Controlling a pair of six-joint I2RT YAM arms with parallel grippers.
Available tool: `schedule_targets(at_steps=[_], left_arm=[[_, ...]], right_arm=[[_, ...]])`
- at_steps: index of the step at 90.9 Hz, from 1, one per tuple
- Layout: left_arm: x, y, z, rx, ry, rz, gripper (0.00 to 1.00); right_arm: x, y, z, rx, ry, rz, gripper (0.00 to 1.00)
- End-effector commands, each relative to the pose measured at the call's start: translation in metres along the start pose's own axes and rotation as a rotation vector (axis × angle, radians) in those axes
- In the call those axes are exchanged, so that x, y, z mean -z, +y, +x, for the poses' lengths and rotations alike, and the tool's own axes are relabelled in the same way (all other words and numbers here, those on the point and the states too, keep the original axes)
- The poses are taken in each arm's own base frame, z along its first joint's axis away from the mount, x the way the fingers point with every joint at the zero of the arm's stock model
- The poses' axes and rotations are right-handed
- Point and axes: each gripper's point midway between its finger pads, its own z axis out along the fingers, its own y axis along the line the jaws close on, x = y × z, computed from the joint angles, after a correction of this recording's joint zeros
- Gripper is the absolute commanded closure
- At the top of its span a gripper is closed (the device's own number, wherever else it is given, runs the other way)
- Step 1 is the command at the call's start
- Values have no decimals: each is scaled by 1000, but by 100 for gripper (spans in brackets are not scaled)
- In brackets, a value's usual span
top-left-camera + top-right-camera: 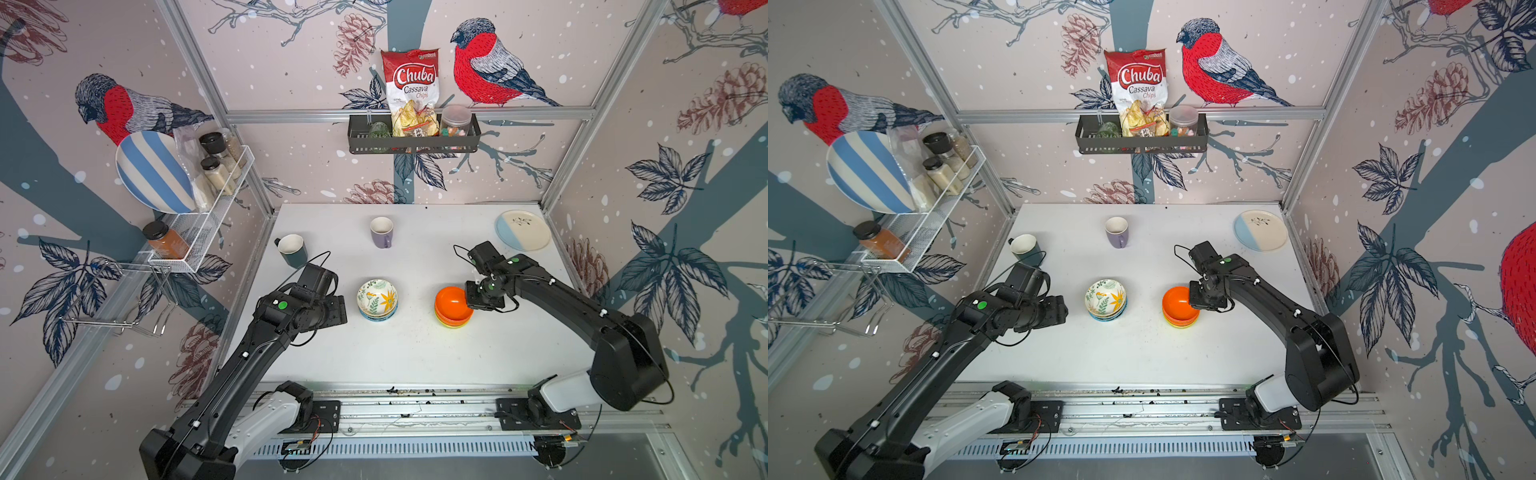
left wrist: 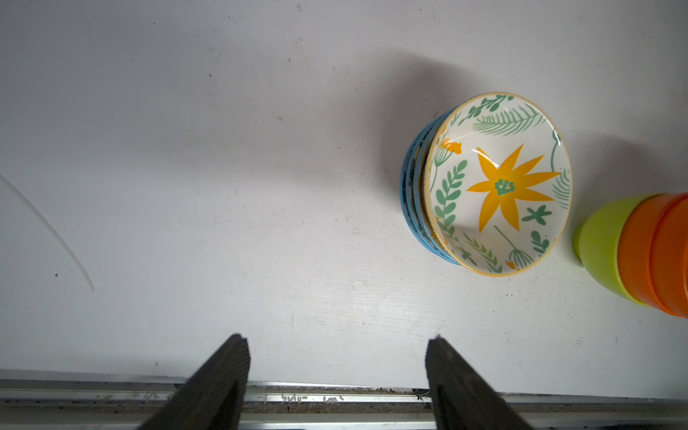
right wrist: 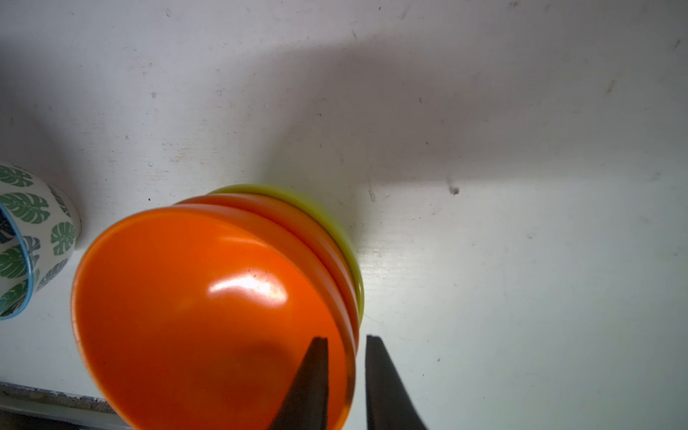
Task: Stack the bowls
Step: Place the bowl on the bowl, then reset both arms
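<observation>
Two stacks of bowls stand mid-table. The left stack [image 1: 377, 299] [image 1: 1105, 298] has a floral yellow-flower bowl [image 2: 499, 182] on top of blue-rimmed ones; a white green-leaf bowl [image 3: 33, 238] shows at its side. The right stack [image 1: 451, 305] [image 1: 1177, 305] has an orange bowl [image 3: 208, 309] on top, a second orange one under it and a lime green bowl [image 2: 599, 242] at the bottom. My right gripper [image 3: 346, 338] straddles the top orange bowl's rim, one finger inside and one outside, slightly open with small gaps. My left gripper [image 2: 338, 338] hangs wide open and empty, left of the floral stack.
A purple mug [image 1: 381, 232] and a dark mug [image 1: 292, 249] stand behind the stacks. A blue-and-cream plate [image 1: 523, 230] lies at the back right corner. The metal rail [image 1: 415, 405] runs along the table's front edge. Wire racks hang on the left wall.
</observation>
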Motion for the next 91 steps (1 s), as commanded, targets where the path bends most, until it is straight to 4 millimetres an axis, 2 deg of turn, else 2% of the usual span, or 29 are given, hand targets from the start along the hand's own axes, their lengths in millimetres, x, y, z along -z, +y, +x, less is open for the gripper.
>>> schedule_targets(at_steps=[1,7,16,28,34,43,48,51,57,60,63,68,76,83,91], left_arm=[[0,-1,-2,1,-6,5,23],[2,1,-3,4,-12,-2,23],[4,3,-6,3,-31,-14,20],[7,3,-14,7,-70,-16,12],[15,-1,-32,0,-153,-7,10],[40,7,-72,-4,-362,-69,7],[57,16,-94,0,-503,-122,6],[64,18,-107,29,-600,-123,5],[65,11,-119,35,-733,-63,4],[60,6,-124,21,-786,-29,3],[53,7,-126,10,-826,-31,4],[43,25,-125,47,-862,-127,3],[32,56,-123,57,-907,-322,4],[10,75,-119,-20,-901,-457,4],[-12,82,-122,-114,-900,-516,4]], right_arm=[[6,0,0,-1,-9,0,73],[10,0,-3,-4,-24,-3,66],[24,1,-11,-2,-69,-5,43],[59,1,-32,-14,-192,-16,25],[82,-4,-50,-49,-286,-16,17],[124,-29,-84,-174,-492,44,2],[153,-45,-98,-224,-650,47,0],[163,-58,-106,-252,-742,69,0],[185,-84,-113,-301,-941,123,0],[189,-95,-115,-306,-1016,150,0],[184,-107,-113,-302,-1064,208,0],[183,-132,-108,-328,-1139,309,0],[156,-169,-92,-364,-1127,449,0],[136,-189,-83,-415,-1115,484,0],[123,-206,-80,-426,-1129,575,0]])
